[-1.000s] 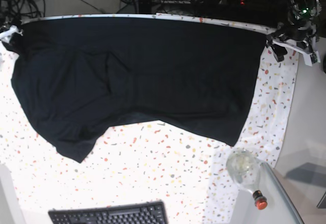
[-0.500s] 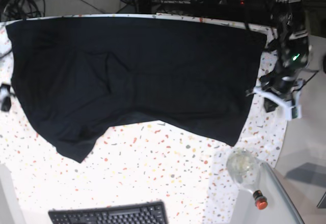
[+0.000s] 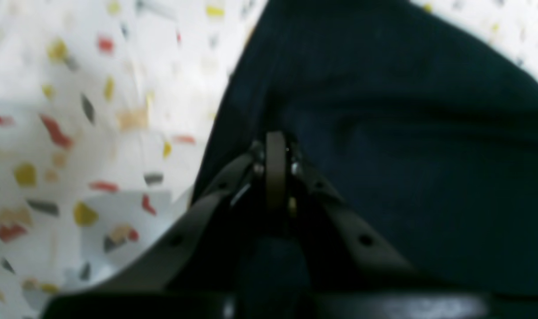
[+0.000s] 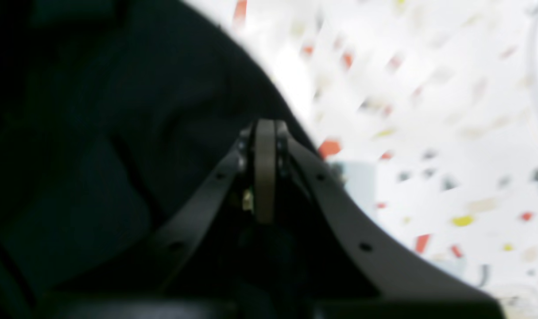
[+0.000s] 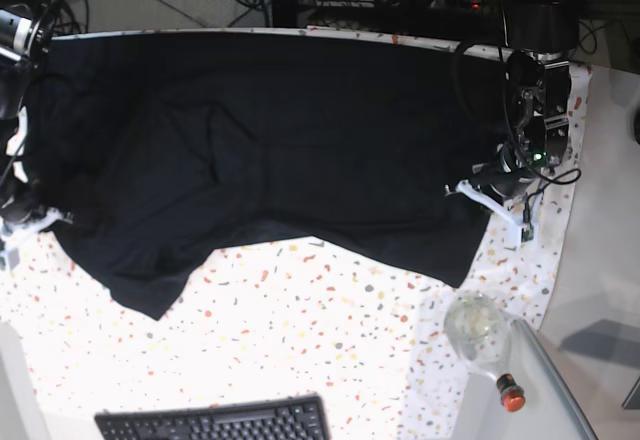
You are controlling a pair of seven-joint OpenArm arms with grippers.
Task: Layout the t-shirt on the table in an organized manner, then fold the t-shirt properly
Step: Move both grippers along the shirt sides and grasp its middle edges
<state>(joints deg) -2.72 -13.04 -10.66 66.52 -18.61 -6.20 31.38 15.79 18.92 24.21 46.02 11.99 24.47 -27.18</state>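
Base view: both claws pinch the t-shirt (image 5: 280, 150) edges on the table (image 5: 330, 340).

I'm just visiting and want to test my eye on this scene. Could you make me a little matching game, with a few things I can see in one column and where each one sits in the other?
Things:
1. t-shirt
2. keyboard
3. glass bottle with a red cap
4. left tool

Places, in the base view:
A. bottom edge, partly cut off by the picture
B. pinching the garment's right-hand edge
C. spread across the upper half of the table
D. lower right, at the corner of the speckled cloth

Pairs: 1-C, 2-A, 3-D, 4-B
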